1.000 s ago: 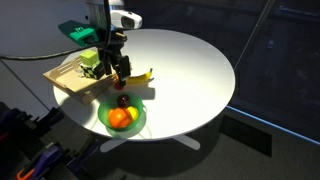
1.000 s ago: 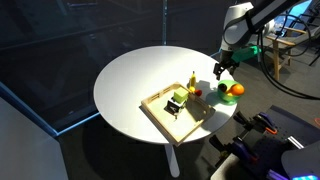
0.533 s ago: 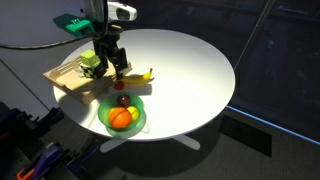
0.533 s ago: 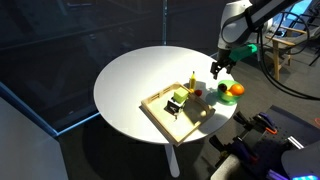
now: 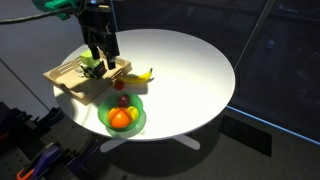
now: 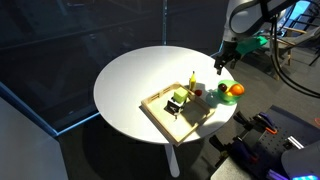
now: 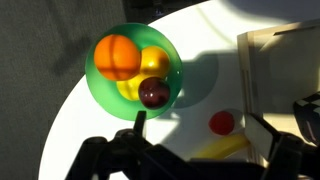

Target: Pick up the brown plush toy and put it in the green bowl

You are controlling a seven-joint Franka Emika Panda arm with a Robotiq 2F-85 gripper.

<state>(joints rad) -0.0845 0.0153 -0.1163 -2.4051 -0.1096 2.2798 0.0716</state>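
An exterior view looks down on the bench (image 5: 190,70) from a raised position at medium range; the bowl (image 5: 104,118) lies at the bench's 7 o'clock and the tray (image 5: 62,76) at 9 o'clock. An exterior view stands farther back, with the bowl (image 6: 228,102) at 3 o'clock and the tray (image 6: 152,110) at 5 o'clock. The wrist view faces straight down at close range: bowl (image 7: 105,95) at 11 o'clock, tray (image 7: 290,70) at 3 o'clock. All three views share the bowl and the tray.

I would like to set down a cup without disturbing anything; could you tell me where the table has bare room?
The wide half of the white table beyond the banana is bare to its rim. It is crowded at one edge, where the wooden tray, red ball and filled green bowl cluster.
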